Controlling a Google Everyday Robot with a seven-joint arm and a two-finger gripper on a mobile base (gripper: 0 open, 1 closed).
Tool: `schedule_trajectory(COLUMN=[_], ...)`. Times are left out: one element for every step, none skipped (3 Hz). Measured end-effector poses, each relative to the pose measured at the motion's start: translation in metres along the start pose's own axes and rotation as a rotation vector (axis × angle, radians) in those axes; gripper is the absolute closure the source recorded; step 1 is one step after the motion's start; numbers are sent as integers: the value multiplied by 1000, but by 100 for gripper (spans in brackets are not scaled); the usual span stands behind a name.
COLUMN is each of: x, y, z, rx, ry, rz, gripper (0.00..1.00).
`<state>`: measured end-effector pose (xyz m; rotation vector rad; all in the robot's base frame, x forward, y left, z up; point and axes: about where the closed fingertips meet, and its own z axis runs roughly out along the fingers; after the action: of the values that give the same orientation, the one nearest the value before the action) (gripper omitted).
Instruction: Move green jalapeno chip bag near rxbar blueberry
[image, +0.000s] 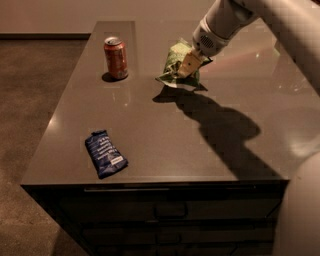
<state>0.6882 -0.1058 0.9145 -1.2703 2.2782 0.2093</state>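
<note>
We judge the chip bag (172, 61) light, crinkly and slippery, and easily crushed, so a fold of its upper edge is the best hold. It stands toward the far edge of the desk (165, 145), right of the soda can (116, 57) and well apart from the blue bar (105, 153) near the front left corner. The tool (186, 66) looks pressed together on the bag's right side, pinching it.

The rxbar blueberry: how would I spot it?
On the dark counter, look front left, far from the gripper holding the green jalapeno chip bag at the back. The rxbar blueberry lies flat, dark blue with white text, unlike the upright red can.
</note>
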Motion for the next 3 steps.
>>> schedule_trajectory(x=[11, 27, 29], y=[32, 67, 108], z=[-24, -42, -46], rx=[-59, -136, -236], ry=[-1, -5, -31], rz=[-125, -235, -369], gripper=[100, 100, 100])
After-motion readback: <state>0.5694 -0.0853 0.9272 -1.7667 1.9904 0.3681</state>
